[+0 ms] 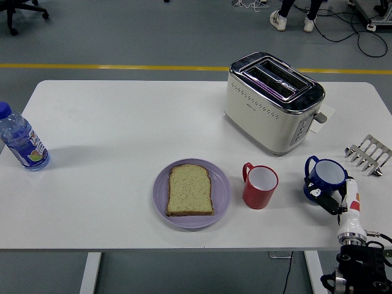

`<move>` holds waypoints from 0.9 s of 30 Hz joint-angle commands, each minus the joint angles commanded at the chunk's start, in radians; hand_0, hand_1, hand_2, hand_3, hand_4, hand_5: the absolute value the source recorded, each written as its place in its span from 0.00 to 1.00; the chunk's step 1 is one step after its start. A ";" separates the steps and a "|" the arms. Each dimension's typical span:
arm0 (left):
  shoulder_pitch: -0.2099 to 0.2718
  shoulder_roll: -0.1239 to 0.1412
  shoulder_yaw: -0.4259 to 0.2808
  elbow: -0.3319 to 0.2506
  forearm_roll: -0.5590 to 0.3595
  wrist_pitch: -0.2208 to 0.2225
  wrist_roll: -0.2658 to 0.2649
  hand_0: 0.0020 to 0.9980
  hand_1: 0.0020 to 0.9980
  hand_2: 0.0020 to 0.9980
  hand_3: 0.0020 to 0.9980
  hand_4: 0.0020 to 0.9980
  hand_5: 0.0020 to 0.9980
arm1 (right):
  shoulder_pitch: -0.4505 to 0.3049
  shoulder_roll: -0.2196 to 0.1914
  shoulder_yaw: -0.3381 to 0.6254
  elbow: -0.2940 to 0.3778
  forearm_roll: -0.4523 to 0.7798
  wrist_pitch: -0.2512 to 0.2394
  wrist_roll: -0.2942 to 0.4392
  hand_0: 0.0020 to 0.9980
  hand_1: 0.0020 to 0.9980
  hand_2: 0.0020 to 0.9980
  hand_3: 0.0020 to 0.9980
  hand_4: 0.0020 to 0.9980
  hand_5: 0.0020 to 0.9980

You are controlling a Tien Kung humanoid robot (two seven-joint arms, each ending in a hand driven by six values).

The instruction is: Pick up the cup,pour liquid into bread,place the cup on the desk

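Head view: right robot hand (pixel 334 197) is gripping the blue cup (pixel 324 177) right of the red cup (pixel 260 186).

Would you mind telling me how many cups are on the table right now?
2. The red cup stands just right of the purple plate; the blue cup is further right, in the right hand. None appear hidden.
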 joint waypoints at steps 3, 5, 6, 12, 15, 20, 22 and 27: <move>0.000 0.000 0.000 0.000 -0.001 0.000 0.000 0.64 0.65 0.66 0.55 0.32 0.84 | 0.001 0.002 0.001 -0.004 -0.003 0.000 -0.003 0.55 0.48 0.58 0.62 0.64 0.03; 0.000 0.000 0.000 0.000 -0.001 0.000 0.000 0.64 0.65 0.66 0.55 0.32 0.84 | 0.001 0.002 0.002 -0.006 -0.006 0.000 -0.005 0.55 0.48 0.58 0.62 0.64 0.03; 0.000 0.000 0.000 0.000 -0.001 0.000 0.000 0.64 0.65 0.66 0.55 0.32 0.84 | 0.001 0.003 0.003 -0.007 -0.007 0.000 -0.007 0.55 0.48 0.58 0.62 0.64 0.03; 0.001 -0.001 0.000 0.000 0.000 0.000 0.000 0.63 0.65 0.66 0.55 0.32 0.84 | 0.001 0.003 0.010 -0.013 -0.030 0.000 -0.028 0.56 0.49 0.59 0.64 0.67 0.04; 0.001 -0.001 -0.001 0.000 -0.001 0.000 0.000 0.64 0.65 0.66 0.55 0.32 0.84 | 0.000 0.003 0.012 -0.016 -0.054 0.001 -0.050 0.59 0.51 0.61 0.72 0.70 0.05; 0.000 0.000 -0.001 -0.001 0.000 -0.001 0.000 0.63 0.65 0.66 0.55 0.32 0.84 | -0.001 0.004 0.021 -0.014 -0.090 0.000 -0.066 0.68 0.55 0.68 0.80 0.80 0.09; 0.000 0.000 -0.001 -0.001 0.001 -0.001 0.000 0.63 0.65 0.66 0.55 0.32 0.84 | -0.001 0.004 0.024 -0.012 -0.105 0.000 -0.066 0.68 0.55 0.68 0.80 0.80 0.09; 0.002 0.000 0.000 0.000 -0.001 -0.001 0.000 0.64 0.65 0.66 0.55 0.32 0.84 | -0.007 0.005 0.033 -0.009 -0.113 0.000 -0.040 0.78 0.64 0.80 0.92 0.88 0.10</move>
